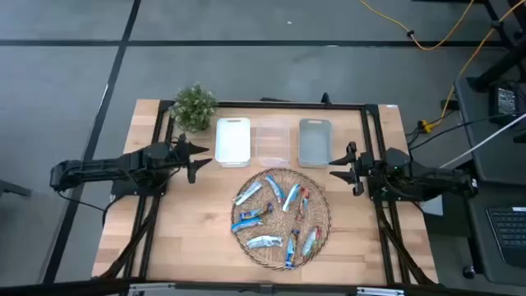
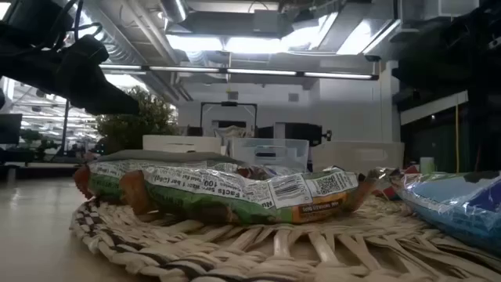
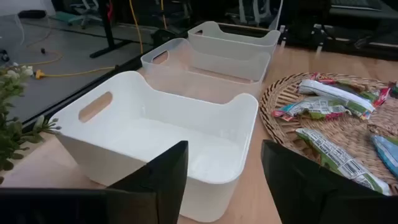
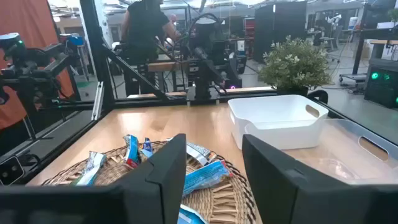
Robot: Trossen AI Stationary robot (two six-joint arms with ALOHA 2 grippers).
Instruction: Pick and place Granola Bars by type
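Note:
Several granola bars (image 1: 268, 215) in blue, silver and red-green foil lie scattered on a round wicker tray (image 1: 322, 215) at the table's middle; they also show in the low view as granola bars (image 2: 250, 192). My left gripper (image 1: 194, 159) hovers open left of the white bin (image 1: 233, 141), clear of everything. My right gripper (image 1: 345, 170) hovers open right of the tray, below the grey bin (image 1: 315, 141). In the left wrist view the open left gripper (image 3: 224, 180) faces the white bin (image 3: 155, 134); in the right wrist view the right gripper (image 4: 214, 168) faces the bars (image 4: 202, 174).
Three bins stand in a row at the far side: white, clear (image 1: 274, 141) and grey. A small potted plant (image 1: 195, 107) sits at the far left corner. Bare wood lies left and right of the tray. A person (image 4: 146, 28) stands beyond the table in the right wrist view.

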